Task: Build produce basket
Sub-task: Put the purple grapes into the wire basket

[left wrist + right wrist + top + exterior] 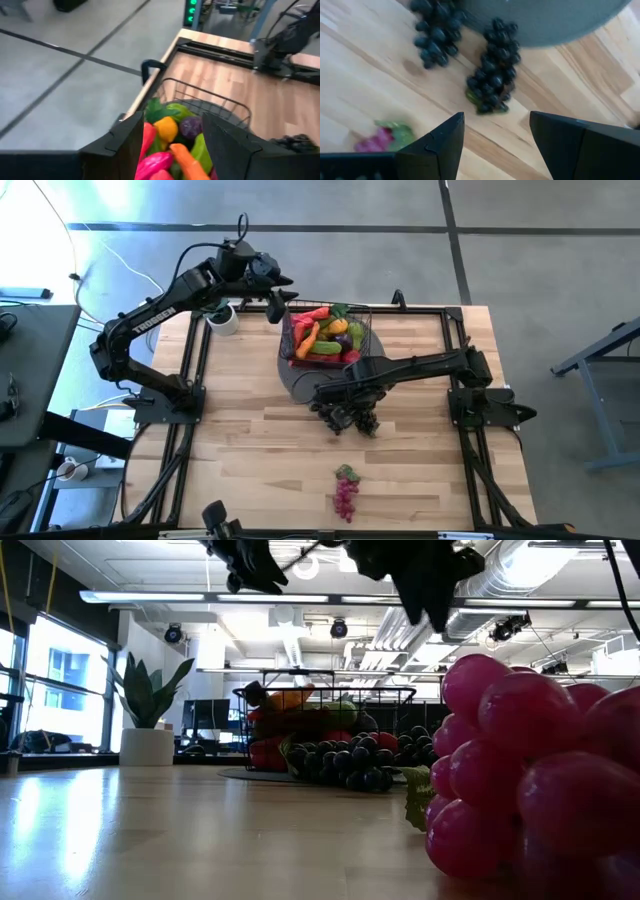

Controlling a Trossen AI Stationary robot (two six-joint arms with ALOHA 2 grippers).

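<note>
The black wire basket (330, 332) stands on a flat grey disc (296, 382) at the table's far middle. It holds mixed produce (172, 145): red, orange, yellow, green and purple pieces. My left gripper (278, 308) hangs open and empty above the basket's left side, and it also shows in its own wrist view (172, 122). Two bunches of dark grapes (346, 418) lie on the table by the disc's near edge. My right gripper (496, 117) is open and empty above the dark grapes (492, 82). A bunch of pink grapes (346, 491) lies near the table's front edge.
A potted green plant in a white pot (222, 317) stands at the far left, close to my left arm. Black frame rails run along the table's edges. Bare wood lies to the left of the pink grapes (540, 780) and between them and the disc.
</note>
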